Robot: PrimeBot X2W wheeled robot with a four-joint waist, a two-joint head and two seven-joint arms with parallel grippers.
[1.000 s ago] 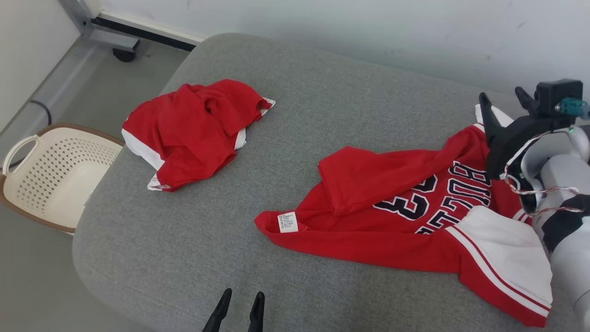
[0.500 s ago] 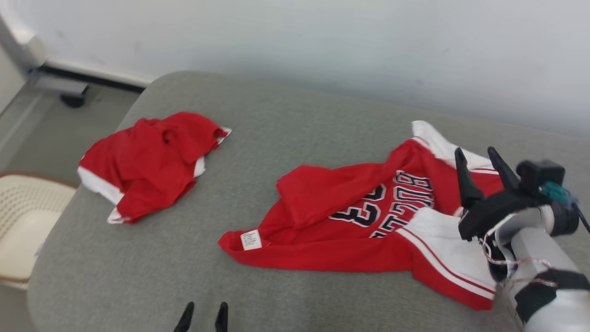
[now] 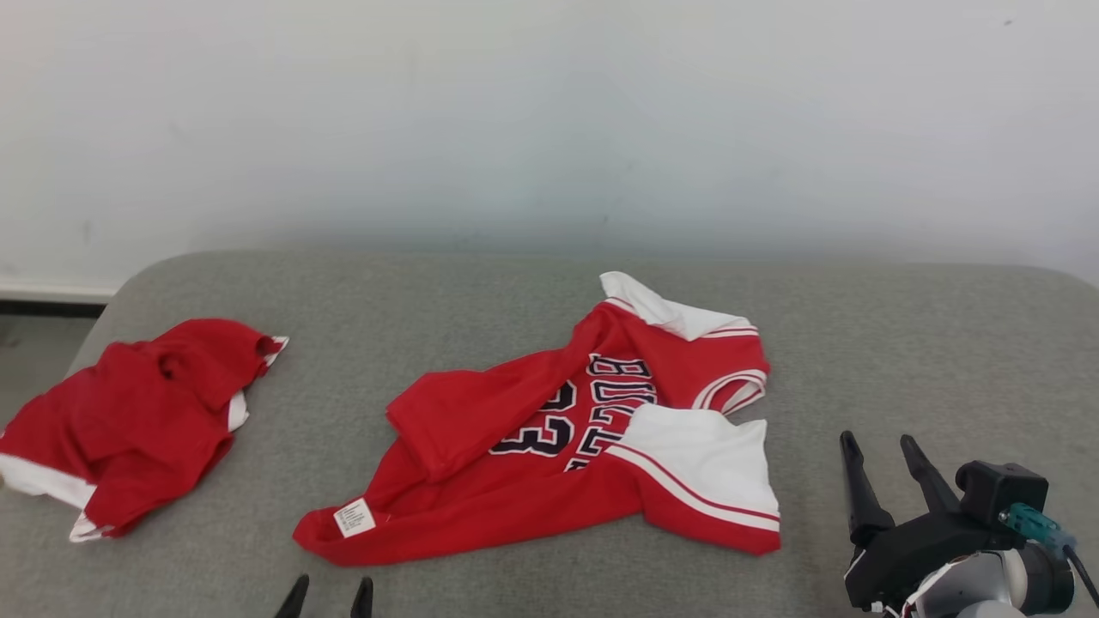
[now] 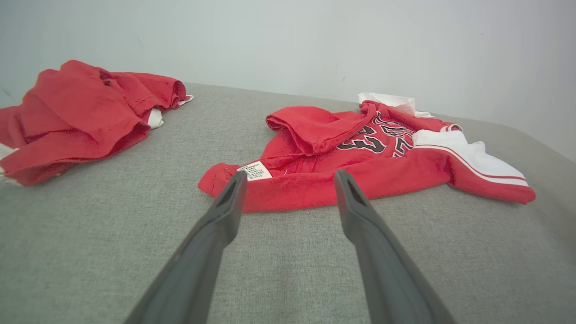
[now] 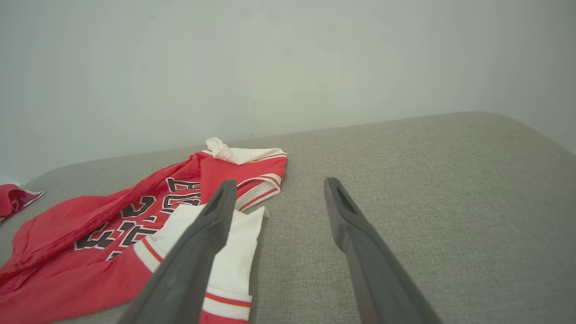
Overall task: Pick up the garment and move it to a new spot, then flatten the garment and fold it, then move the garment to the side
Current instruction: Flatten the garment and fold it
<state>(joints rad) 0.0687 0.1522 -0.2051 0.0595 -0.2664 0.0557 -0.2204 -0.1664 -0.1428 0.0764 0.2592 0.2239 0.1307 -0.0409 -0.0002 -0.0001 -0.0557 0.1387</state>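
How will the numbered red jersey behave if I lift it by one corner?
Probably floppy: the jersey lies crumpled, with a flap folded over its number, so it should drape and bunch. It looks thin and likely light. On the woven grey cushion, pushing would probably wrinkle it rather than slide it.

Grey padded bench (image 3: 901,343), two red garments lying on it.
Rumpled jersey (image 3: 515,515) at centre, hem flopped over the lettering (white label (image 3: 354,518) at its 8 o'clock corner), white panels at 1 and 4 o'clock. Second red garment (image 3: 137,421) bunched, well apart, at 9 o'clock.
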